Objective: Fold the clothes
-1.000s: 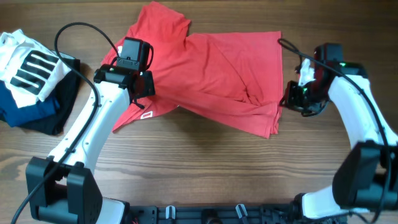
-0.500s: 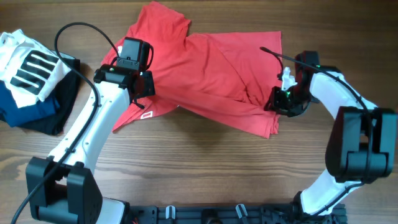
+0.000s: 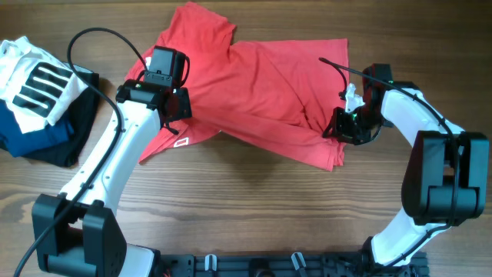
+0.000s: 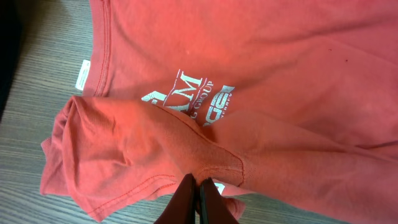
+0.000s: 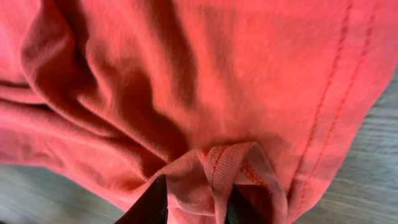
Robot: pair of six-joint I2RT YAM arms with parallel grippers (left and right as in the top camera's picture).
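The red T-shirt (image 3: 261,85) lies crumpled across the middle of the wooden table, with its white tag (image 3: 181,141) at the lower left edge. My left gripper (image 3: 171,104) is shut on the shirt at a sleeve seam. The left wrist view shows its jaws (image 4: 199,186) pinching the fabric (image 4: 280,74) below the white lettering (image 4: 193,96) and near the tag (image 4: 82,74). My right gripper (image 3: 342,127) is at the shirt's right hem. In the right wrist view its fingers (image 5: 199,199) are closing around a raised fold of the hem (image 5: 217,74).
A pile of other garments sits at the table's left edge: a white one with black stripes (image 3: 34,81) on a navy one (image 3: 31,138) and a black one (image 3: 77,131). Bare wood (image 3: 254,208) runs along the front.
My right gripper has moved left from beside the shirt onto its right hem and is closing on a fold of it. The left arm has not moved.
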